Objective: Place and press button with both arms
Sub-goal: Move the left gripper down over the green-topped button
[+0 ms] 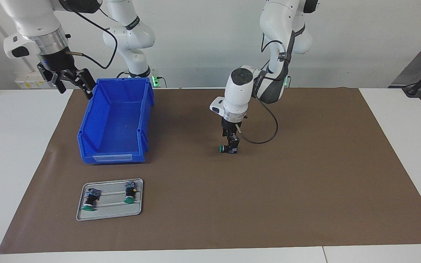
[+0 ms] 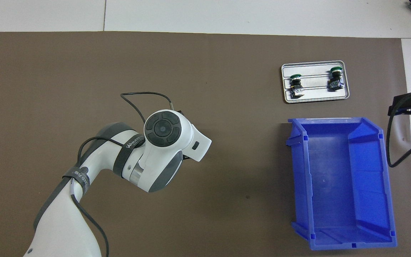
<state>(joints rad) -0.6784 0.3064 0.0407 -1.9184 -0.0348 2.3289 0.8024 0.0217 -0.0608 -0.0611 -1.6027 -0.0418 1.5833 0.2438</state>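
Observation:
My left gripper (image 1: pixel 231 147) points down over the middle of the brown mat and is still open above the button (image 1: pixel 226 148). The button lies sideways on the mat below the fingers, green cap toward the right arm's end. In the overhead view the left arm's white wrist (image 2: pixel 162 142) hides both the gripper and the button. My right gripper (image 1: pixel 72 81) is open and empty. It hangs in the air beside the blue bin's corner nearest the robots, and it also shows at the edge of the overhead view (image 2: pixel 410 104), where the right arm waits.
An empty blue bin (image 1: pixel 112 157) (image 2: pixel 300 178) stands at the right arm's end of the mat. Farther from the robots, a grey metal tray (image 1: pixel 110 213) (image 2: pixel 314 97) holds two other green-capped buttons (image 1: pixel 90 201) (image 1: pixel 130 193), lying on their sides.

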